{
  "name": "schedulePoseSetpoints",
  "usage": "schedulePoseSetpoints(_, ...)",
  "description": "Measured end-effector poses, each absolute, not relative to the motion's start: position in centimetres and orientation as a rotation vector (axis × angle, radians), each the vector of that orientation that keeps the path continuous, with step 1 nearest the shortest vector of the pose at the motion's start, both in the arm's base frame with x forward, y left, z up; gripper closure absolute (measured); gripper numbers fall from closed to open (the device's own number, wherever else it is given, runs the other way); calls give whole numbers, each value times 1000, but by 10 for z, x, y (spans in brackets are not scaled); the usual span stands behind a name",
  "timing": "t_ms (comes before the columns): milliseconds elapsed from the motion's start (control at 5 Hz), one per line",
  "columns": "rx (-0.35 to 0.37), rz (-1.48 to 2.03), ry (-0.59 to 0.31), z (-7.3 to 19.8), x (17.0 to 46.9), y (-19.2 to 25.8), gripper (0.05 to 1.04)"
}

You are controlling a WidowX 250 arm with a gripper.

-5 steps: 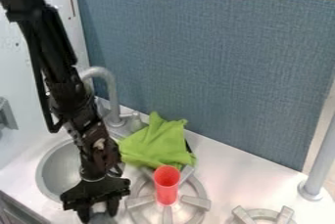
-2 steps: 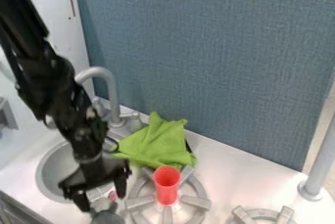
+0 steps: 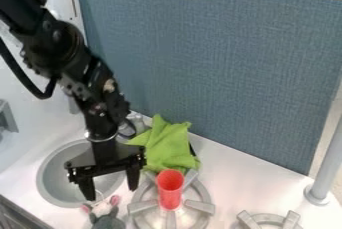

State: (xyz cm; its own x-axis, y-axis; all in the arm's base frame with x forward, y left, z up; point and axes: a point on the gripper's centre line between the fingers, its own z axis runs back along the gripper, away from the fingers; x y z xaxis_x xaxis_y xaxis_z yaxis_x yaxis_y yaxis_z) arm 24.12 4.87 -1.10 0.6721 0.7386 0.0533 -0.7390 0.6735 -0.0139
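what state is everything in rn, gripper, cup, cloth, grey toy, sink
gripper: open, fingers spread apart, nothing held
grey toy: not gripped, just below the gripper in view, partly cut off by the bottom edge
red cup: upright, open end up, on the burner
green cloth: crumpled, in a loose heap behind the cup
sink: uncovered, partly hidden by the gripper
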Motion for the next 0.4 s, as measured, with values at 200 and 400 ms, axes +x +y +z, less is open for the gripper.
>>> schedulePoseSetpoints(200,46,576,-36,5,230,5,81)
schedulePoseSetpoints(400,38,404,-61,15,213,-24,81)
